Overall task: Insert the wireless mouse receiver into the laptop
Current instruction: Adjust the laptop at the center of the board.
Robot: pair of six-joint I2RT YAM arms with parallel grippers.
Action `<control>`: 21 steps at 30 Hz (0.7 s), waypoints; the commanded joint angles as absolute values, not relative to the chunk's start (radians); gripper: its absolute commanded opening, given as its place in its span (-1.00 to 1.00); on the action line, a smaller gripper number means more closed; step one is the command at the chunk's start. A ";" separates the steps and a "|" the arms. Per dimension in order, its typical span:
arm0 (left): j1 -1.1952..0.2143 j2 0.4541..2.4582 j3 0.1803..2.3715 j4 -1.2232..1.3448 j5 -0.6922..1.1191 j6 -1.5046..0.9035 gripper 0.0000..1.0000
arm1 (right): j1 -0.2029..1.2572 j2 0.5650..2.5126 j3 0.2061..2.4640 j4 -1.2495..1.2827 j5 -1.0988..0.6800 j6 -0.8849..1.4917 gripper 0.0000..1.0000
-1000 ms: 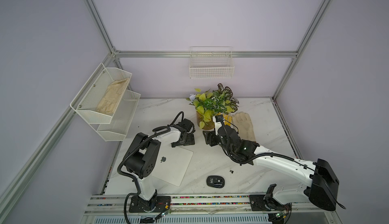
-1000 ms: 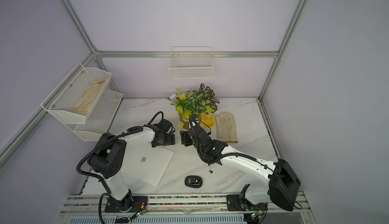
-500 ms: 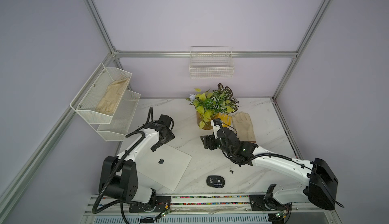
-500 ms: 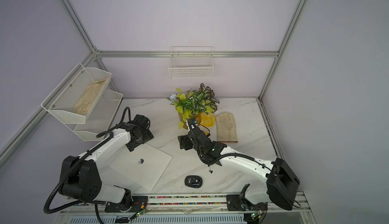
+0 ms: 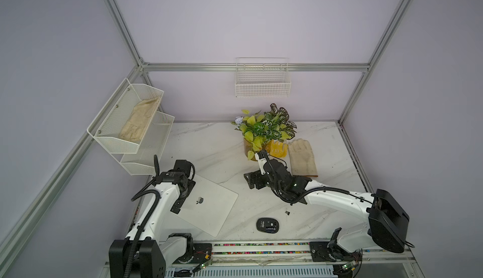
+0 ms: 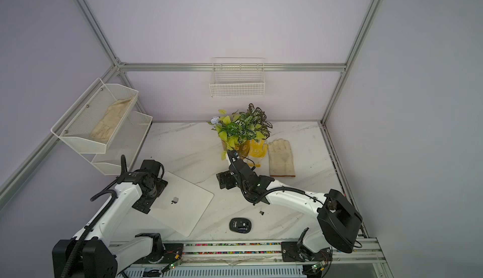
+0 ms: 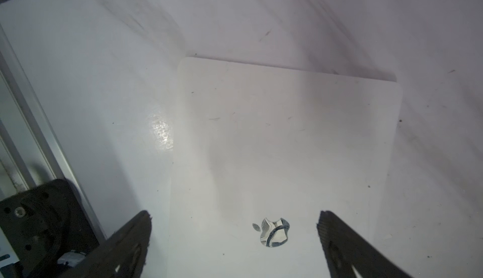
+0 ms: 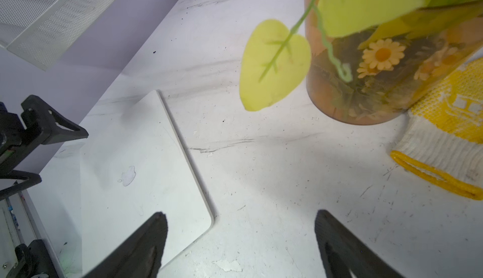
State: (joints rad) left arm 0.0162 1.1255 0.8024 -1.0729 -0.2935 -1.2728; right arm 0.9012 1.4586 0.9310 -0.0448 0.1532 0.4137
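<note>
Receiver: the wireless mouse receiver (image 5: 287, 213) (image 6: 261, 213) lies loose on the marble table (image 5: 222, 153), near the black mouse (image 5: 267, 225). It is well apart from the laptop and no gripper touches it. It is too small to tell which way its plug points.
Handling: probably almost weightless, rigid and smooth, so it is likely to skid or flip under a finger. Pinch across the black stub and leave the metal plug free.
Laptop: the laptop (image 5: 209, 211) (image 7: 274, 146) lies closed and flat, logo up, set askew to the table's front edge. No port shows on its thin side edges.
Right gripper: the right gripper (image 8: 240, 221) has its jaws apart with nothing between them. It hangs over bare table between the laptop's far corner and the plant pot (image 8: 366, 80), well away from the receiver.
Left gripper: the left gripper (image 7: 234, 221) has its jaws spread wide and empty, above the lid beside the logo.
Surroundings: a yellow glove (image 8: 444, 133) touches the pot, and a beige glove (image 5: 303, 156) lies just beside it.
</note>
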 commanded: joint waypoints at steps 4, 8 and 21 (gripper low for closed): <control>0.112 1.135 0.716 -0.992 -0.203 -1.315 1.00 | 0.884 1.429 0.933 -0.023 0.120 0.394 0.86; 0.135 1.118 0.678 -0.962 -0.199 -1.322 1.00 | 0.875 1.414 0.919 -0.023 0.115 0.396 0.87; 0.141 1.174 0.577 -0.865 -0.098 -1.321 1.00 | 0.863 1.683 1.134 -0.136 -0.219 0.347 0.85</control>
State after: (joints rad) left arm 0.1356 1.1618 0.6014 -0.9142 -0.1291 -1.2987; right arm 0.8627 1.6093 1.0847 -0.0788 -0.0658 0.3725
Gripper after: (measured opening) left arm 0.999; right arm 0.930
